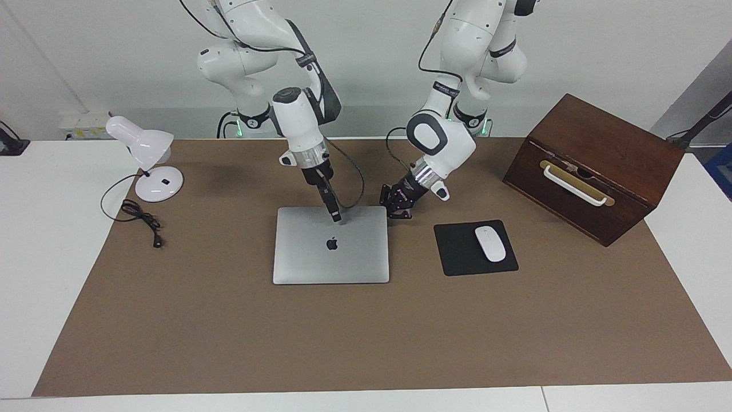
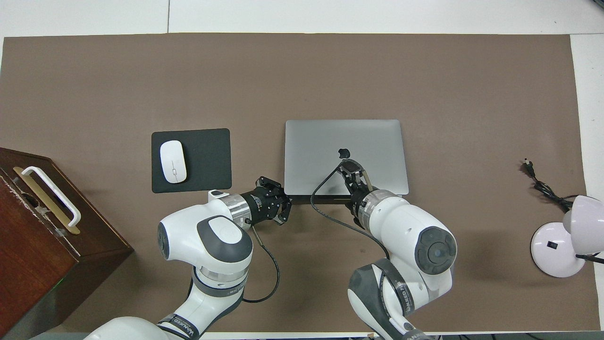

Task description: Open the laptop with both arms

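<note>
The laptop (image 1: 320, 257) lies on the brown mat with its lid partly raised at the robot side, apple logo up; it also shows in the overhead view (image 2: 325, 141). My right gripper (image 1: 335, 216) points down onto the lid at the edge nearest the robots, just robot-side of the logo; in the overhead view (image 2: 353, 166) it covers that spot. My left gripper (image 1: 399, 213) is low at the laptop's robot-side corner toward the left arm's end. It reaches in sideways with its fingers spread and holds nothing, as the overhead view (image 2: 286, 209) shows.
A black mouse pad (image 1: 454, 254) with a white mouse (image 1: 490, 243) lies beside the laptop toward the left arm's end. A brown wooden box (image 1: 595, 166) with a white handle stands past it. A white desk lamp (image 1: 150, 157) and its cord (image 1: 140, 217) are at the right arm's end.
</note>
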Robot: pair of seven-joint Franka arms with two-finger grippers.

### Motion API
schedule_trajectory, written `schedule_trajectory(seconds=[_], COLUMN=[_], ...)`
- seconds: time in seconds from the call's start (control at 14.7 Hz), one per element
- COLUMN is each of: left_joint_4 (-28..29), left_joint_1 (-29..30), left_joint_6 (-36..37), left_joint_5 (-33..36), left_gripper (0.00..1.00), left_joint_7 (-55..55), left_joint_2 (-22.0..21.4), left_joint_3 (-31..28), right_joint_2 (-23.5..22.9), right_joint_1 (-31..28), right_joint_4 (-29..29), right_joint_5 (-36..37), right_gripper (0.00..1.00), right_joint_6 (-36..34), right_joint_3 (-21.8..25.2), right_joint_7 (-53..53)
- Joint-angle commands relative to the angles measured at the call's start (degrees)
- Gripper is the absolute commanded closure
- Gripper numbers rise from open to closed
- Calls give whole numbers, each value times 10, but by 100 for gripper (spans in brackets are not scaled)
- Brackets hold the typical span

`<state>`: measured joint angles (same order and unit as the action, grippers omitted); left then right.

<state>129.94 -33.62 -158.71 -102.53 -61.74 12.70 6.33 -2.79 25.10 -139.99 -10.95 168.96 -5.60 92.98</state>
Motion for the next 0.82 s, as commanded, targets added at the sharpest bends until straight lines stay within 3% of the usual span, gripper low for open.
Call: schedule_trajectory(seconds=[0.0,0.75], left_joint_4=[-14,-14], left_joint_1=[-15,-20], left_joint_6=[-17,-21], left_joint_5=[-15,-15], left_gripper=[100,100], left_joint_7=[16,23], left_joint_2=[31,31], left_joint_3=[-5,-5], right_joint_2=[-12,-29], right_joint_1=[-4,-7], right_joint_4=[17,52], right_joint_5=[-12,-12], right_gripper=[0,0], right_joint_6=[9,10], right_joint_3=[10,20], right_joint_7=[-33,-62])
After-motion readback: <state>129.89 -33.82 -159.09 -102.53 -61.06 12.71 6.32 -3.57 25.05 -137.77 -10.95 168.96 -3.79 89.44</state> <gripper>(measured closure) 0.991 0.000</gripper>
